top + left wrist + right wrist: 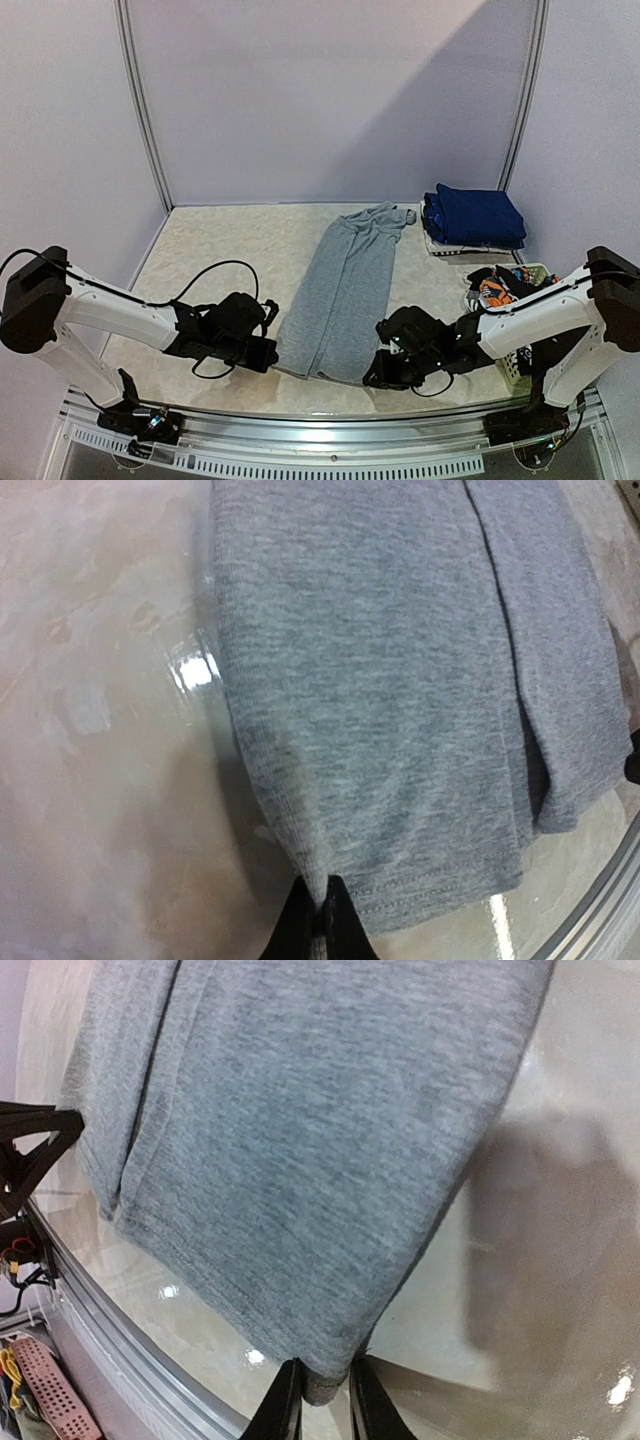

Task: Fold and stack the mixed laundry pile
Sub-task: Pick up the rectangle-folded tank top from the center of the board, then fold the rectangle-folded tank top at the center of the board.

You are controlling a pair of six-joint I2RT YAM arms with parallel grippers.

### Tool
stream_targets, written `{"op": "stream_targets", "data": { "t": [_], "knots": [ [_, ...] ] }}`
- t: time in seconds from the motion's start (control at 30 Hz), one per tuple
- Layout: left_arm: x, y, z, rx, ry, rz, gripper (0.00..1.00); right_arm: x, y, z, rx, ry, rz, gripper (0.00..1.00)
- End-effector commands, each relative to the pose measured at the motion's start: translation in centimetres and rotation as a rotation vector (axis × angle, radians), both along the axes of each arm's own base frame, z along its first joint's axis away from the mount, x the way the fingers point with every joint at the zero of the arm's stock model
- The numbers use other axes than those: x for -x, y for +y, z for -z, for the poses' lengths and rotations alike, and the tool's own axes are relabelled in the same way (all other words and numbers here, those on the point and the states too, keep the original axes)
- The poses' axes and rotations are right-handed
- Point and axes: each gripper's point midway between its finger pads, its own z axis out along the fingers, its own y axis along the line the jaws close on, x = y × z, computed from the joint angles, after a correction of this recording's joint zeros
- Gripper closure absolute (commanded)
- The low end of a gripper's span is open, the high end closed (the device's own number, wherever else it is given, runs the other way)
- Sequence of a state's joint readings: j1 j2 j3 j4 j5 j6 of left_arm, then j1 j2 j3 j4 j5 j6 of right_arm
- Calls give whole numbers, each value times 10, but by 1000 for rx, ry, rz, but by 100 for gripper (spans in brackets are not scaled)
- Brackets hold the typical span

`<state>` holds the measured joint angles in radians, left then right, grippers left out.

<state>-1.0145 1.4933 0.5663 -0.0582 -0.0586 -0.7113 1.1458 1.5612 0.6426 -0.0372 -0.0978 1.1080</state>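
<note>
1. Progress, as judged: partway. A folded stack of navy blue pieces (478, 215) sits at the far right corner of the counter (230, 250) and counts as done.
2. Garment being worked: grey shirt (345, 290). It lies down the middle of the counter, collar toward the far edge, hem at the near edge.
3. Its sides are turned in, so it reads as a long narrow strip. The lengthwise fold looks done; the crosswise folds are not yet made.
4. State of left hand (320, 920): fingers pressed together on the near left corner of the hem, cloth pinched between them.
5. State of right hand (322, 1400): fingers low at the near right corner of the hem, one on each side of the cloth tip, with a narrow gap. Cannot tell whether the pinch has bitten.
6. At the right edge, the basket (512, 368) holds orange-black-white printed pieces (497, 288) and some dark cloth, none folded. Most of the pile is judged left to do.
7. Likely step in hand: take both hem corners and carry the hem toward the collar.
</note>
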Motion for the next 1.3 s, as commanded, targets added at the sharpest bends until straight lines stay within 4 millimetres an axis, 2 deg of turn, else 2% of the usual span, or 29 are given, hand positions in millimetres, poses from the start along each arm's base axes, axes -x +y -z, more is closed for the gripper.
{"op": "stream_targets", "data": {
  "t": [0.0, 0.27, 0.37, 0.5, 0.73, 0.9, 1.03, 1.27],
  "knots": [
    [8, 7, 12, -53, 24, 8, 98, 9, -9, 16, 74, 20, -14, 84],
    [13, -3, 9, -18, 29, 25, 98, 14, -6, 19, 64, 35, -39, 100],
    [19, -8, 7, -5, 38, 28, 99, 18, -18, 19, 103, 39, -47, 100],
    [35, -20, -2, 15, 55, 62, 99, 27, -39, 2, 139, 32, -52, 100],
    [49, -30, -19, 30, 44, 87, 99, 31, -46, -17, 109, 7, -52, 100],
    [44, -35, -34, 54, 18, 74, 100, 27, -40, -25, 91, -19, -55, 100],
    [36, -37, -50, 56, -29, 61, 100, 17, -38, -39, 101, -71, -41, 100],
    [12, -44, -73, 27, -108, 40, 100, -12, -44, -70, 164, -215, 19, 100]
  ]
}}
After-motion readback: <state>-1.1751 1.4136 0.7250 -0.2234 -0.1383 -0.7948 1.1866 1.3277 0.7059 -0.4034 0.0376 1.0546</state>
